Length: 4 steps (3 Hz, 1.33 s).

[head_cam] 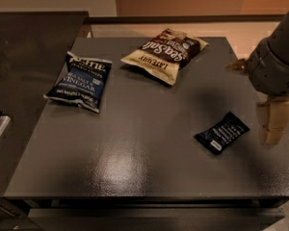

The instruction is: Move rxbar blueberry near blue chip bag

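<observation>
Lying flat on the near right part of the dark grey, glossy table (135, 153): the rxbar blueberry (222, 132), a small flat rectangular dark navy wrapper. Sitting diagonally, showing thin white text lines too small for reading and a small white patch toward its near left end.

Hanging just right of the bar, apart from it, by the table's right edge: the gripper (272, 129), cream-coloured, pointing downward under a rounded grey arm housing. Not touching the wrapper. The jaws are spread wide.

Resting well apart from the bar, at the far left of the table: the blue chip bag (79, 83), crinkled dark blue and black foil, bearing white lettering "SEA SALT & VINEGAR" under a white-on-black brand line.

Lying at the far middle, to the right of the blue bag: a crinkled cream-and-brown Sea Salt bag (166, 54), reading "Sea Salt" in large script and "LATE JULY" along its cream edge.

Adjoining on the left: a darker counter (24, 57).
</observation>
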Available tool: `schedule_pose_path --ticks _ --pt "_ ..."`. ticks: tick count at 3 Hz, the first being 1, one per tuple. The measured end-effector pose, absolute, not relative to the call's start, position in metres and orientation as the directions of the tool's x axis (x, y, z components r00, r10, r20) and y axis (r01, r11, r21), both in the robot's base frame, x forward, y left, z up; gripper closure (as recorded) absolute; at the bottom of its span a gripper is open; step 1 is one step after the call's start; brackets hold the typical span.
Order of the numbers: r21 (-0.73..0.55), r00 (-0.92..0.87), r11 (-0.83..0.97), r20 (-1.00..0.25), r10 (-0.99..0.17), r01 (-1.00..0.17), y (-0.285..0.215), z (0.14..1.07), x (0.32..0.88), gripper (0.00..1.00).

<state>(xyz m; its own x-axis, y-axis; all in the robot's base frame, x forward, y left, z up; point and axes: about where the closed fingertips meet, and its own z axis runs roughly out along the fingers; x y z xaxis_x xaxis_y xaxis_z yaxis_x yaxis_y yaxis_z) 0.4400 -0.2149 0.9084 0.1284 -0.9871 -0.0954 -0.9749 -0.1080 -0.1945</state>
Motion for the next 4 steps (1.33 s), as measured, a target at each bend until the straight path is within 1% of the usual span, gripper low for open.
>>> schedule_pose_path --ticks 2,4 --pt "-0.11 0.216 -0.207 -0.077 -0.973 -0.972 -0.213 0.874 0.431 0.0" --pt "-0.04 0.257 -0.254 -0.096 -0.962 -0.966 -0.208 0.852 0.424 0.0"
